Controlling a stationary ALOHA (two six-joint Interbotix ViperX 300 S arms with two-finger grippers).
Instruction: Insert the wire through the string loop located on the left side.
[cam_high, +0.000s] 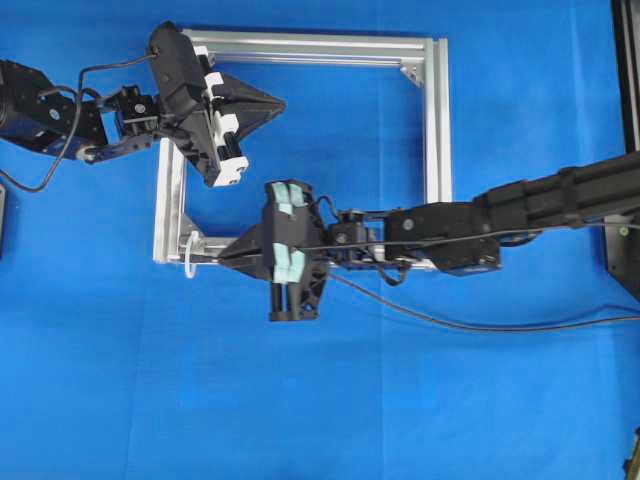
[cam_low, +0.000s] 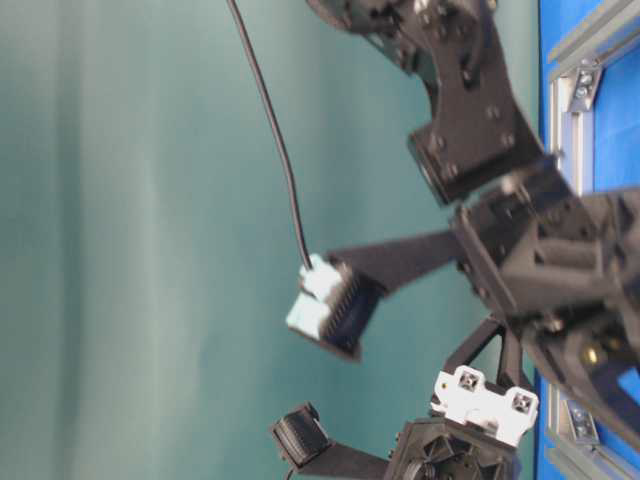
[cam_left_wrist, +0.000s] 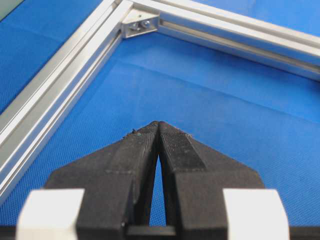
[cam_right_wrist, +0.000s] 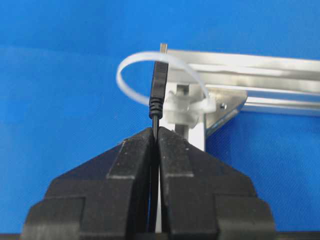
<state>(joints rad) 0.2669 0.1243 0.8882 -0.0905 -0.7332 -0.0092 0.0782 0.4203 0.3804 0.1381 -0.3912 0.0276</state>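
We see the right gripper (cam_right_wrist: 155, 134) clamped on the wire (cam_right_wrist: 156, 120), its 2 black fingers (cam_right_wrist: 131, 155) pressed together with the thin cable pinched between them just behind the plug. The dark plug tip (cam_right_wrist: 159, 82) sticks out beyond the fingertips and, in the right wrist view, runs through the string loop (cam_right_wrist: 134, 62), a thin white band arching off the corner of the silver frame (cam_right_wrist: 260, 67). From overhead, the right gripper (cam_high: 222, 262) points left at the frame's lower left corner, where the string loop (cam_high: 188, 262) hangs just outside the frame (cam_high: 435, 120), and the wire (cam_high: 470, 325) trails away to the right across the blue table cover (cam_high: 320, 420). The left gripper (cam_left_wrist: 158, 125) is closed on nothing, fingertips meeting, and hovers over the blue cover inside the frame (cam_left_wrist: 55, 90), near its upper left part in the overhead view (cam_high: 278, 102).
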